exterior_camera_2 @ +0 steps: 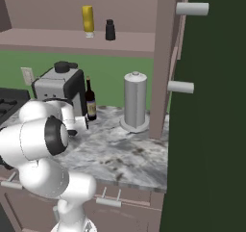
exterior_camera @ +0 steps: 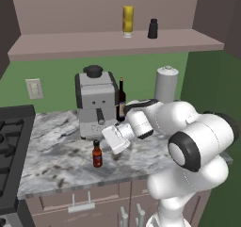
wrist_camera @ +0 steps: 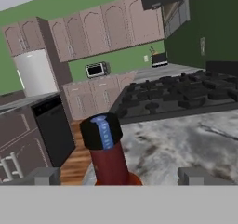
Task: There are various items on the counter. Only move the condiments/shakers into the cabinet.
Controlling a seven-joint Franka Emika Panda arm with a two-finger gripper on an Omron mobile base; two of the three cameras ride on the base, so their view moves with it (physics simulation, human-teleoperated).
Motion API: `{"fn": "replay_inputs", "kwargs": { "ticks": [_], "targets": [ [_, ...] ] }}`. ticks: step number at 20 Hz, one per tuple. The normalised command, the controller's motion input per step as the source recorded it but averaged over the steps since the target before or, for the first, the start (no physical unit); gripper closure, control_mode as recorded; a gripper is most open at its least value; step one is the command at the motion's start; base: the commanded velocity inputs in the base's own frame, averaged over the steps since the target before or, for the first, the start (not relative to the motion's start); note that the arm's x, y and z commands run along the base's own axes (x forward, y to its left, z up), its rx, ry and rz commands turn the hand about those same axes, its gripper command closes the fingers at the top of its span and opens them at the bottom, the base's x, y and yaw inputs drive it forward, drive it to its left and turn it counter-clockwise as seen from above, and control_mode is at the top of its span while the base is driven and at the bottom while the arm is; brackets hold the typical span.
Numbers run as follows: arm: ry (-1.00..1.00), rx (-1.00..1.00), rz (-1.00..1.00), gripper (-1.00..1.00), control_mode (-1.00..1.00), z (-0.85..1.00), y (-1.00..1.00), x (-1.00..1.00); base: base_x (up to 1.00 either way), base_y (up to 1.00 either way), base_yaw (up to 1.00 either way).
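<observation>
up on the cabinet (exterior_camera: 188, 46) shelf: yellow bottle (exterior_camera: 127, 20) and black shaker (exterior_camera: 152, 28), done; red sauce bottle (exterior_camera: 97, 154) remains on the bench (exterior_camera: 56, 150), between the wide-open, empty tool (wrist_camera: 119, 175).

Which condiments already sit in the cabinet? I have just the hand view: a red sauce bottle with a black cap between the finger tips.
Observer: Two: the yellow cylindrical bottle and the black tapered shaker stand upright on the mauve-brown cabinet shelf.
Operator: What else shares the grey-white marbled counter with the red sauce bottle?
Observer: A silver-grey coffee machine, a dark wine bottle and a pale grey cylindrical canister, all behind it.
Operator: Where does the red sauce bottle stand?
Observer: Upright near the counter's front edge, before the coffee machine.
</observation>
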Motion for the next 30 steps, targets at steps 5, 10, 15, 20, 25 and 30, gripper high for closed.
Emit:
{"fn": "replay_inputs", "kwargs": {
  "ticks": [5,10,15,20,25,30],
  "targets": [
    [0.00,0.00,0.00,-1.00,-1.00,0.00,0.14,0.00,0.00,0.00,0.00],
    [0.00,0.00,0.00,-1.00,-1.00,0.00,0.11,0.00,0.00,0.00,0.00],
    [0.00,0.00,0.00,-1.00,-1.00,-0.01,0.14,0.00,0.00,0.00,0.00],
    [0.00,0.00,0.00,1.00,-1.00,-0.02,0.14,0.00,0.00,0.00,0.00],
    [0.00,0.00,0.00,1.00,-1.00,0.00,0.00,0.00,0.00,0.00,0.00],
    [-0.07,0.00,-0.06,1.00,-1.00,0.41,0.00,-0.22,0.00,0.00,0.00]
  ]
}}
